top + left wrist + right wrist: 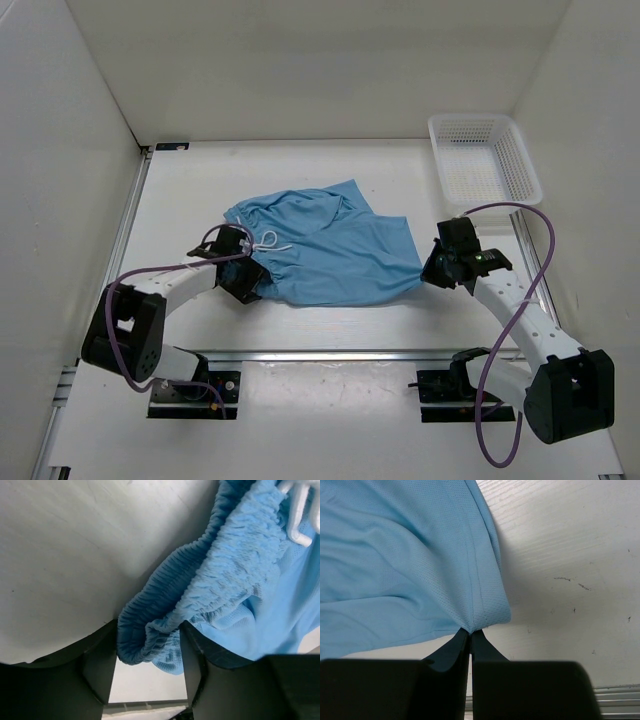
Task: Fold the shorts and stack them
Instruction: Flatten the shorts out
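Bolted at the near edge of the counter, both arms reach inward, with purple cables looping off them. White walls close the left, far and right edges. A white plastic mesh basket, rectangular with open latticed sides, sits in the far right corner, well apart from the cloth.

The shorts lie mid-counter, loosely spread and wrinkled, with the waist toward the left edge and the legs toward the right. The fabric is thin, soft and sky-blue with a fine knit weave. The gathered waistband is thickly ribbed, and a white drawstring loops just beside it.

The left end effector is closing on a bunched fold of the waistband, and fabric fills the gap between its dark fingers. The right end effector pinches a corner at the shorts' right end, its fingers pressed nearly together on the thin cloth.
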You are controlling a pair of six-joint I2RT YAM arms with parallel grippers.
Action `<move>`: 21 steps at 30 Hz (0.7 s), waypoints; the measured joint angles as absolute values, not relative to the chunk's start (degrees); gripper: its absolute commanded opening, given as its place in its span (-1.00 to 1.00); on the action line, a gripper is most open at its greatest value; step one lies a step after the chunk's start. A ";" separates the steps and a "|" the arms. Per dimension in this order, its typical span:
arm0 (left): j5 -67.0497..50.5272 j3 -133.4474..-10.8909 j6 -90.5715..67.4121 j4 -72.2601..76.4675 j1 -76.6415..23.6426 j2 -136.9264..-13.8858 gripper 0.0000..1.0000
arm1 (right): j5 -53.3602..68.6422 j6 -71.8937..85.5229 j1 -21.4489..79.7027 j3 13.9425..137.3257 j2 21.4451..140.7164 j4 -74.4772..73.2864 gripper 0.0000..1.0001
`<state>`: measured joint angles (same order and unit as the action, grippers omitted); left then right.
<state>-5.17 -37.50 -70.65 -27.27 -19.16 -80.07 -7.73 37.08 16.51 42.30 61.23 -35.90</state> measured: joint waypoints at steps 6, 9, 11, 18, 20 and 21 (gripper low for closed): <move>-3.20 -37.56 -68.75 -26.98 -19.51 -79.29 -0.29 | -7.73 37.08 16.51 42.30 61.23 -35.90 -0.98; -2.90 -37.58 -67.18 -26.96 -18.72 -77.28 -0.51 | -7.73 37.08 16.51 42.30 61.23 -35.90 -0.98; -2.96 -37.76 -65.95 -27.00 -17.58 -75.66 -0.73 | -7.70 37.08 16.51 42.30 61.23 -35.90 -0.98; -5.19 -43.40 -60.88 -28.95 -13.47 -73.97 -0.79 | -7.53 36.91 16.51 42.70 61.23 -36.14 -0.98; -6.37 -47.09 -59.00 -31.00 -12.23 -73.97 -0.79 | -7.55 36.77 16.51 43.86 61.45 -36.45 -0.98; -6.87 -49.63 -57.95 -32.23 -11.57 -74.00 -0.79 | -7.57 36.60 16.53 44.88 61.80 -36.64 -0.98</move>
